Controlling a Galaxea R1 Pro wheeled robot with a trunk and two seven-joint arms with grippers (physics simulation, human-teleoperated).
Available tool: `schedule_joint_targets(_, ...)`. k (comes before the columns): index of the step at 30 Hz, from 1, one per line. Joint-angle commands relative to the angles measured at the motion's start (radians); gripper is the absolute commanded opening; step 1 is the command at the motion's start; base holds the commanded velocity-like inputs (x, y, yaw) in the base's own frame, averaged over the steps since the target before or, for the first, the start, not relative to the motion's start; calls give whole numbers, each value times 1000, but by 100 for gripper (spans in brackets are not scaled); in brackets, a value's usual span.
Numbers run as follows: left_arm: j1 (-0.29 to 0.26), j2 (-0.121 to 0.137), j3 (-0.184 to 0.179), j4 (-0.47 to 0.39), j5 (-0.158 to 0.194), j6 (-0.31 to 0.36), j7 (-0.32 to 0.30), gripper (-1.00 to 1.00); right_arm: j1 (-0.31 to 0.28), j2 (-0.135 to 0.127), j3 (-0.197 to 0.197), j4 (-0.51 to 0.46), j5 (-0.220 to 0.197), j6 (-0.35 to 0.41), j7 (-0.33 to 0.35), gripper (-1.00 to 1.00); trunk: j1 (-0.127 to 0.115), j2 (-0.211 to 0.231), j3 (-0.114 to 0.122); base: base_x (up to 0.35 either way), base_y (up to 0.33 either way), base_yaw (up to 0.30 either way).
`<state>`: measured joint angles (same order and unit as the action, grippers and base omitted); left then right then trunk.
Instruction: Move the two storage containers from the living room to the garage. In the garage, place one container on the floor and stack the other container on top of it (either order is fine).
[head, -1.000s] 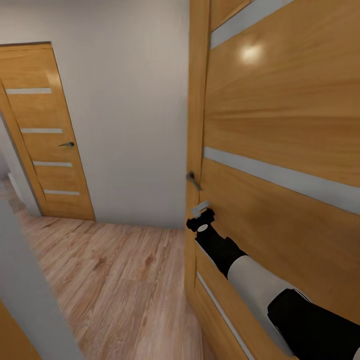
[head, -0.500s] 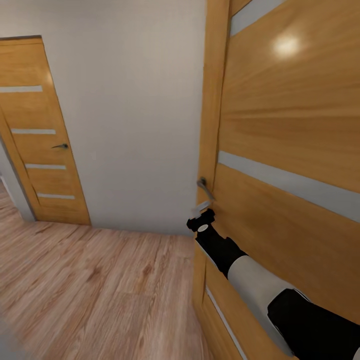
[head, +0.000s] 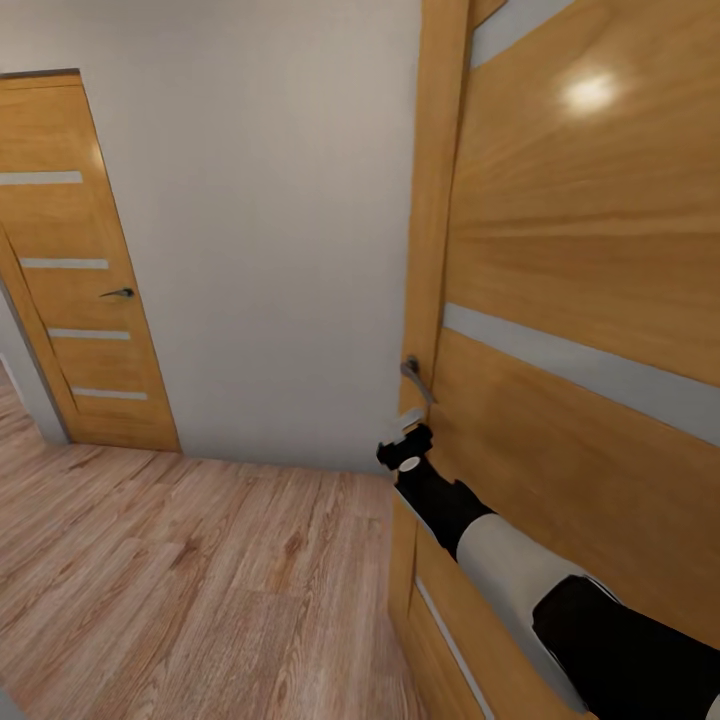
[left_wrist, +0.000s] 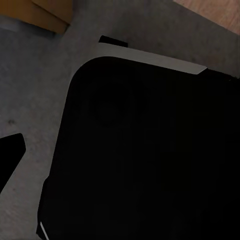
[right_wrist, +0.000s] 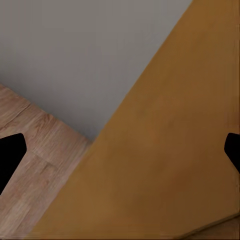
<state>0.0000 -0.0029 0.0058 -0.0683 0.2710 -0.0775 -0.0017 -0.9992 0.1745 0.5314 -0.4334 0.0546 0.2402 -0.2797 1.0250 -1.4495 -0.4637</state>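
Honey-orange wooden door (head: 590, 250) with pale grey horizontal stripes; a second matching door (head: 75, 270); plain off-white wall (head: 270, 220); light brown wood-plank floor (head: 200, 590); black-and-white robot arm (head: 500, 560).

**My rig's bodywork, as I see it**

My black-and-cream tubular right arm (head: 520, 570) runs in bands: a glossy black shell nearest the camera, a cream sleeve, then a black forearm. It ends in a black wrist block with a small white round cap (head: 409, 463). On my left wrist feed, a black rounded-corner housing with a pale grey edge strip (left_wrist: 150, 150).
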Motion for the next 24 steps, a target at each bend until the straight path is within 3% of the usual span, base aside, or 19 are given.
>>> schedule_joint_targets(1,0,0,0,-1,5,-2,0,100,-1,0,0,9,8,7,-7,100,0,-1,-1,0,0,0)
schedule_joint_targets(12,0,0,0,-1,5,-2,0,100,-1,0,-10,22,10,2,-8,100,0,-1,-1,0,0,0)
schedule_joint_targets(17,0,0,0,-1,5,-2,-1,100,-2,-45,-29,19,10,3,-8,100,0,-1,-1,0,0,0)
schedule_joint_targets(24,1,0,2,-1,5,-2,0,100,-2,-134,-85,6,10,4,-9,100,0,-1,-1,0,0,0)
